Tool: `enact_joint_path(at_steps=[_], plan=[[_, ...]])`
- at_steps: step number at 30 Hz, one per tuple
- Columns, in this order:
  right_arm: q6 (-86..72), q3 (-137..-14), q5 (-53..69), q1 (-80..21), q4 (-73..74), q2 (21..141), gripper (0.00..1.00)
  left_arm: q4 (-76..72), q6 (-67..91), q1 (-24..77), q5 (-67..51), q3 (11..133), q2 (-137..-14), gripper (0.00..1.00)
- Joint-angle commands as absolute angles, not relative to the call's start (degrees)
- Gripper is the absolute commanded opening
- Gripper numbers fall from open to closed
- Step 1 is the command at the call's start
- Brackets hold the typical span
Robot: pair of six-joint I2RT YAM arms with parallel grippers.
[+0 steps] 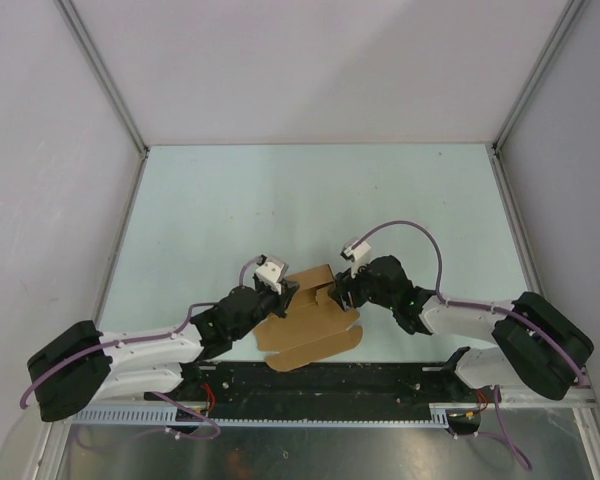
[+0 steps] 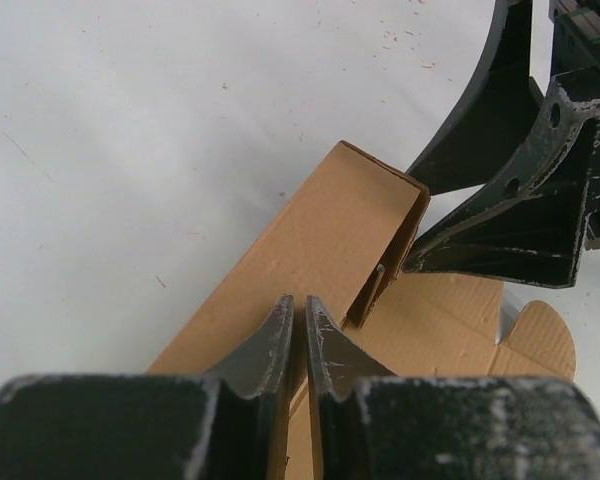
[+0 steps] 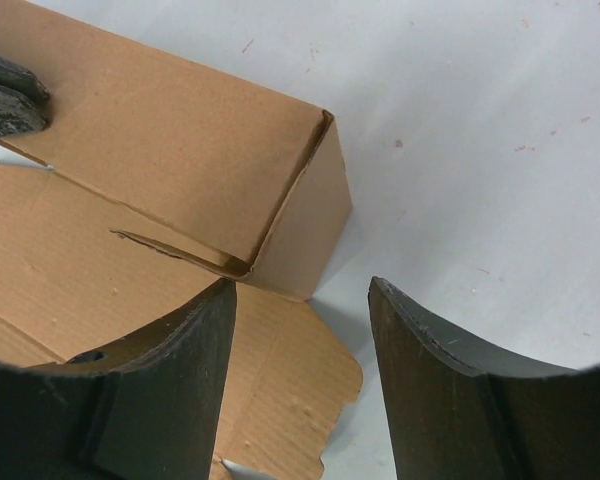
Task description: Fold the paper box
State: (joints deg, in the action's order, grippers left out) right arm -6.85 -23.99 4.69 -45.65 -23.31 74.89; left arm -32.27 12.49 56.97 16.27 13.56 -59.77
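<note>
Paper box (image 1: 310,318), plain brown thin cardboard, only part folded. It sits near-centre on the pale greenish-white surface (image 1: 280,200), just ahead of my 2 arm bases. My L jaws are at its left end, my R jaws at its right end.

Shape: 1 long panel along the far edge is raised off the surface and runs left-right between my 2 wrists. At its right end it's bent down into a short end wall, making a square corner. The rest of the sheet lies flat, spreading toward the near side, w/ rounded tabs along the near-right edge. A thin inner flap edge pokes out under the raised corner, approx where the panel meets the flat sheet.

L jaws: almost closed, only a sliver of gap, and no card sits in that sliver; both tips are on or just over the raised panel's outer face at its left end. The L wrist cam looks straight along the panel to the folded corner.

R jaws: wide apart, nothing gripped. They point at the folded corner from the right. 1 is over the flat sheet, just beside the raised part. The other is over bare surface, off the card. In the L wrist view 1 R tip is right at the end wall; can't tell if it's touching or just short.
</note>
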Motion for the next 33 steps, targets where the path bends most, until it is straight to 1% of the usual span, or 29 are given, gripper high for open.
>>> enact_joint_path(at_steps=[1,22,28,33], plan=[[-5.6,-24.3,7.6,-45.9,-29.2,76.1,0.6,-32.7,12.4,56.7,15.4,13.3,-58.8,0.14],[-5.7,-25.6,9.5,-46.2,-35.8,81.4,0.6,-32.7,11.7,56.7,13.0,14.8,-59.4,0.14],[-6.2,-26.4,9.2,-46.4,-37.9,83.5,0.57,-32.6,11.6,56.7,12.8,14.9,-59.3,0.15],[-6.4,-27.1,9.4,-46.9,-38.5,85.2,0.54,-32.6,11.6,56.7,12.6,15.0,-58.9,0.23]])
